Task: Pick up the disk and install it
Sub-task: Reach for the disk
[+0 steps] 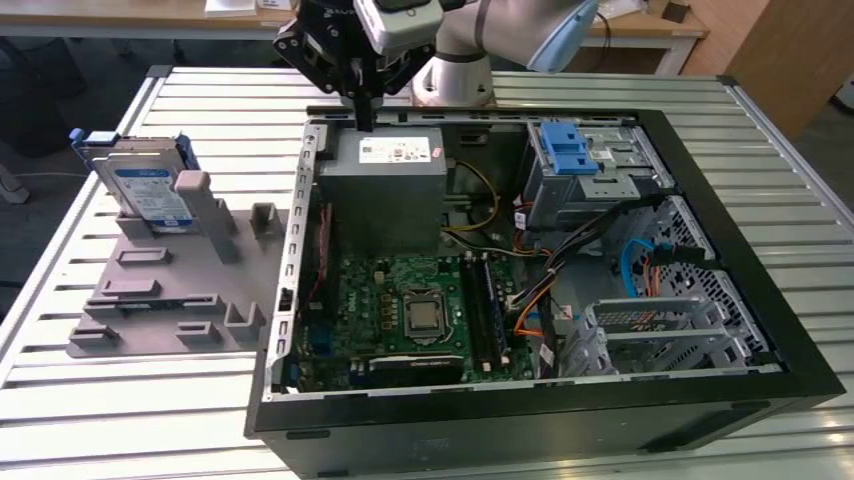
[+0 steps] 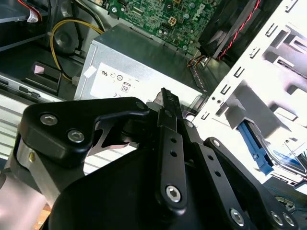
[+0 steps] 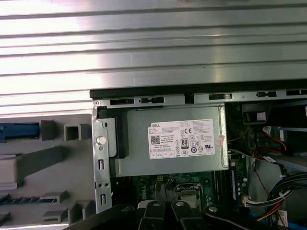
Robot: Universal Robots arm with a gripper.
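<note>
Slatted table (image 1: 134, 400); disk (image 1: 147, 195) upright

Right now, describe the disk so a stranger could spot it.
On the exterior view's left of the open computer case lies a grey holder. The disk stands upright in it, the only piece with blue rails and a white-and-blue label.

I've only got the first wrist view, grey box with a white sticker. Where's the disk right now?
Observer: In the exterior view the disk stands on edge in the grey fixture, outside the computer case, at the exterior view's left.
Operator: Is the end effector on it?
Observer: No, the end effector hangs empty above the case's far edge, apart from the disk.
Operator: Where's the cage?
Observer: The silver cage with the blue latch sits in the case's far corner, exterior view's right.
</note>
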